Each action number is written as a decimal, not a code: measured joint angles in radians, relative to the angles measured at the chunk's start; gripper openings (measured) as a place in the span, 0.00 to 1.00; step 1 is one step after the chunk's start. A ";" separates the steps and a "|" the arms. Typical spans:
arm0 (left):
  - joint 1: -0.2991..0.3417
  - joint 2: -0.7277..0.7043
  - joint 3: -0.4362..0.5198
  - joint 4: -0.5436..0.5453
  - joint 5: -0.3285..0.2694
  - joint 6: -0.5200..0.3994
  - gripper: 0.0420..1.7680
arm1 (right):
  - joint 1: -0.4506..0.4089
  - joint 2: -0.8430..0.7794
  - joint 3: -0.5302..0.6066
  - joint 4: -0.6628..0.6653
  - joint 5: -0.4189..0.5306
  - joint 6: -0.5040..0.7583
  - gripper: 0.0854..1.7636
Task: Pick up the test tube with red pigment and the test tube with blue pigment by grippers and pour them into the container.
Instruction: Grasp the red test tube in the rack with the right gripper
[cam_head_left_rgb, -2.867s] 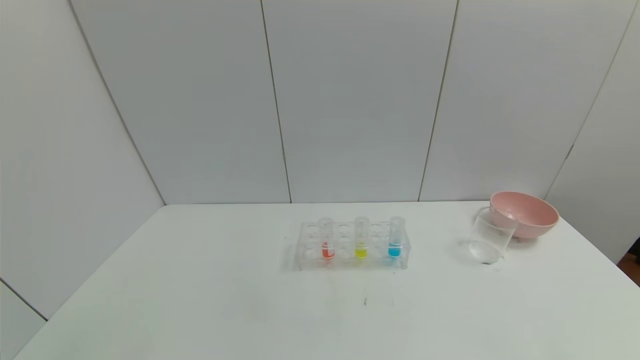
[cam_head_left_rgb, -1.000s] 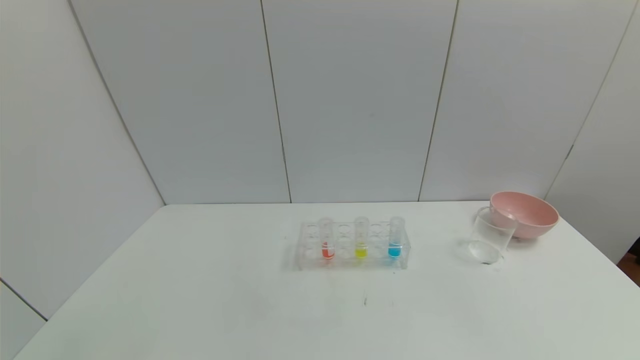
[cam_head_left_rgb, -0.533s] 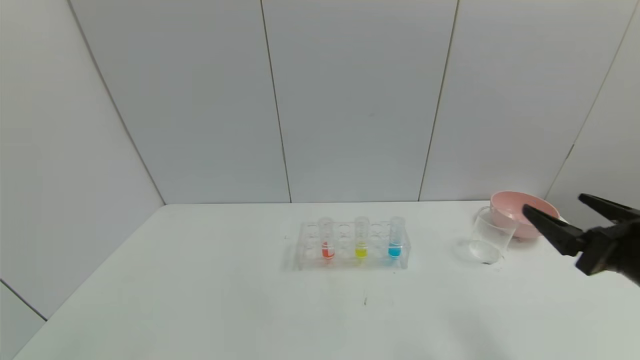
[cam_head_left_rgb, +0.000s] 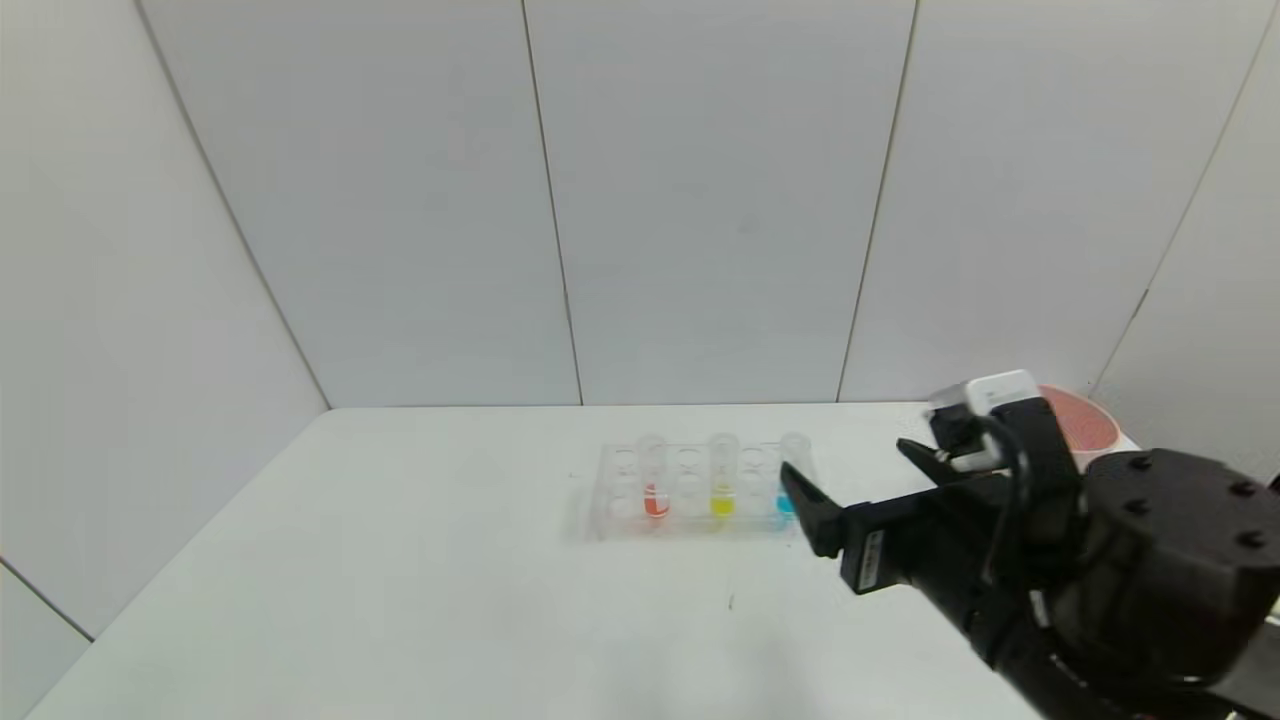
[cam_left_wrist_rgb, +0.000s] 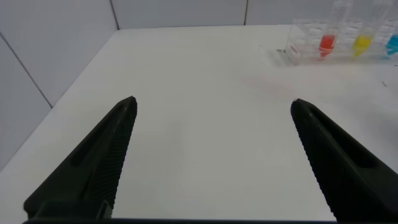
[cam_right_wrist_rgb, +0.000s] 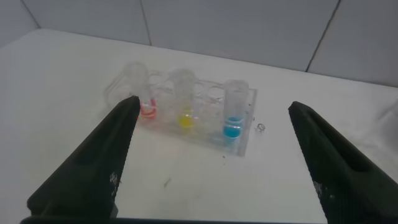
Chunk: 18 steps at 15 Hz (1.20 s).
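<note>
The right gripper (cam_head_left_rgb: 860, 480) reaches in from the right, high over the table (cam_head_left_rgb: 400, 580), jaws spread wide and empty, just beside the rack (cam_head_left_rgb: 700, 490). The test tube with blue pigment (cam_right_wrist_rgb: 233, 118) and the test tube with red pigment (cam_head_left_rgb: 655, 478) stand upright in that rack. The left gripper (cam_left_wrist_rgb: 211, 155) hangs over bare table well to the left, jaws also spread.

Clear glossy plastic rack (cam_head_left_rgb: 700, 495) on a smooth matt white table (cam_head_left_rgb: 450, 600).

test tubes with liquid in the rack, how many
3, upright in one row of the clear rack: red tube at the robot's left end, yellow tube in the middle, blue tube rightmost, partly hidden by the open right gripper.
</note>
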 joint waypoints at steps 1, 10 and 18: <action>0.000 0.000 0.000 0.000 0.000 0.000 1.00 | 0.055 0.040 -0.022 -0.004 -0.044 0.016 0.97; 0.000 0.000 0.000 0.000 0.000 0.000 1.00 | 0.264 0.315 -0.169 -0.058 -0.156 0.082 0.97; 0.000 0.000 0.000 0.000 0.000 0.000 1.00 | 0.169 0.506 -0.438 -0.051 -0.092 -0.017 0.97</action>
